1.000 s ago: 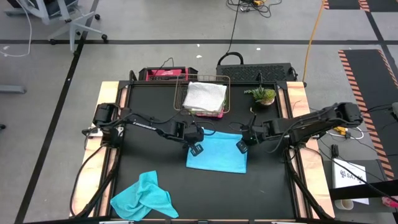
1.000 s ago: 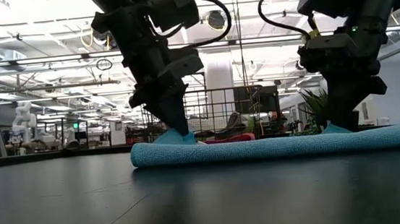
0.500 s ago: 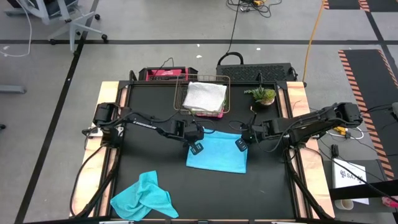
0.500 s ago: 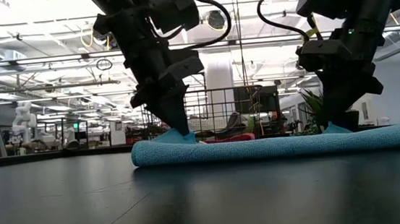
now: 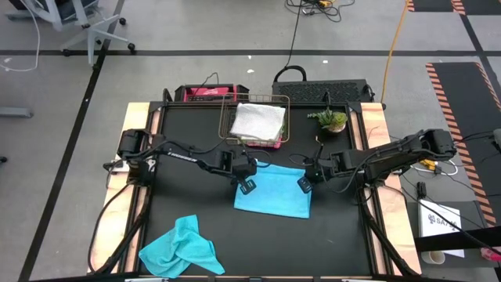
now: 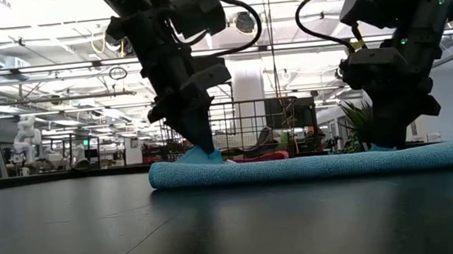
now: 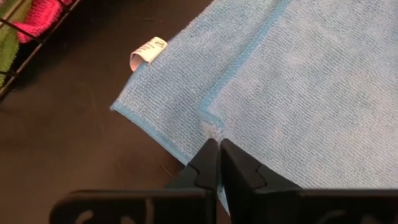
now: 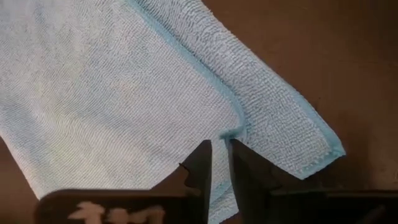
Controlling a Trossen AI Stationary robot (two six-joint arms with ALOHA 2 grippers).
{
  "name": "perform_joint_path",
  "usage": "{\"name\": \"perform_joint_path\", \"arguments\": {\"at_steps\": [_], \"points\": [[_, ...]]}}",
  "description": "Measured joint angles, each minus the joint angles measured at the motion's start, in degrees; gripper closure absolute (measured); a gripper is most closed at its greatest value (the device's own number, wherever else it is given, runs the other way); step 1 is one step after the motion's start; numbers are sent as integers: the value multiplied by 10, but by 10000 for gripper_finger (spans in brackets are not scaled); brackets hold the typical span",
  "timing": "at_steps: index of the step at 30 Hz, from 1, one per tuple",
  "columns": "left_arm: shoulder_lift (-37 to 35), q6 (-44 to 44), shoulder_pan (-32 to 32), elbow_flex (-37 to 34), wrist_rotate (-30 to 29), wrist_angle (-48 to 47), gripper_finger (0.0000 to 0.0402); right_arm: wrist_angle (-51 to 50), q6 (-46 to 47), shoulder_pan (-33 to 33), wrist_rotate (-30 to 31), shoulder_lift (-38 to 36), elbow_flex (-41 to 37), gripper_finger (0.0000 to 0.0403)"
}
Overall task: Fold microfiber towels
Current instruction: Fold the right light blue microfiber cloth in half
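Turquoise towel's (image 7: 298, 81) white tag (image 7: 148, 51), apparently left-wrist-only.

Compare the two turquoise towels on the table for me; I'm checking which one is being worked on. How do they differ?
The flat turquoise towel lies spread mid-table in two smooth layers; the crumpled turquoise towel sits bunched near the front left corner. The left gripper pinches a far corner of the flat one's upper layer, and the right gripper is part open around the other; nothing touches the crumpled one. Both share the same colour.
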Motion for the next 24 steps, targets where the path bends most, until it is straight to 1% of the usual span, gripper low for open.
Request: {"name": "perform_joint_path", "arguments": {"at_steps": [4,8,11,13,15,17,19,20,24], "points": [[0,-1,0,0,9,0,397,1,-4,-1,0,0,0,332],[0,-1,0,0,9,1,381,0,-14,-1,4,0,0,312],[0,-1,0,0,9,1,376,0,-14,-1,20,0,0,308],[0,-1,0,0,9,1,380,0,-8,-1,33,0,0,313],[0,4,0,0,9,2,389,-1,-2,-1,44,0,0,327],[0,11,0,0,8,2,396,-1,0,-1,46,0,0,351],[0,17,0,0,-1,3,395,-1,1,-1,45,0,0,383],[0,20,0,0,-6,3,392,-1,1,-1,45,0,0,392],[0,36,0,0,-26,11,391,-3,15,0,44,0,0,397]]}}
